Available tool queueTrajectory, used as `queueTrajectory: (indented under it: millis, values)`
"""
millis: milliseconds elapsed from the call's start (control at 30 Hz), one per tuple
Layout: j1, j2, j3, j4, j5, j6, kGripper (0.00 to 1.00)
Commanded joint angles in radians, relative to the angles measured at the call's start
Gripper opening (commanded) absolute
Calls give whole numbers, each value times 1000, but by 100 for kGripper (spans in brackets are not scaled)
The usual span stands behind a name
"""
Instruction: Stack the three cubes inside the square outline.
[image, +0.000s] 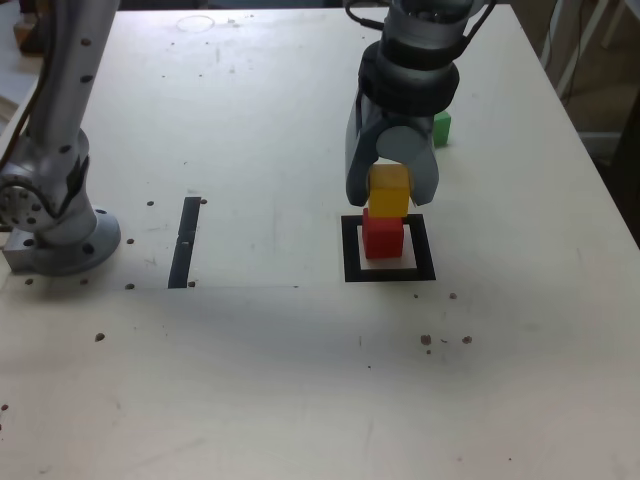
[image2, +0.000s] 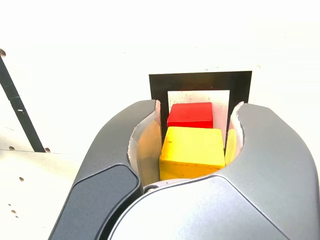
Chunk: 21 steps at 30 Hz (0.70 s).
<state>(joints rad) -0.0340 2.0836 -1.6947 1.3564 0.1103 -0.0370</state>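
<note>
Your gripper (image: 391, 192) is about half open, its jaws clamped on the yellow cube (image: 389, 190) from two opposite sides. In the exterior view that cube sits over the red cube (image: 382, 238), offset a little toward the view's right; whether the two touch yet, you cannot tell. The red cube rests on the pale centre of the square outline (image: 350, 250). The green cube (image: 441, 128) lies well apart on the table (image: 250, 120), partly hidden behind the arm.

Judge these blocks as light, rigid and matte, so the flat pads should hold without much squeeze and nothing will deform. In the wrist view the yellow cube (image2: 192, 151) fills the gap between the jaws, with the red cube (image2: 190, 114) just beyond it. Hold by parallel faces, near mid-height; a light stack tips easily, so square the upper block over the lower one before you let go
</note>
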Motion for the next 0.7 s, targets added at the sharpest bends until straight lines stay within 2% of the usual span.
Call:
queueTrajectory:
  millis: [0,667]
  values:
    - [3,14,-2,1,-2,1,44]
    - [3,24,11,11,-14,6,46]
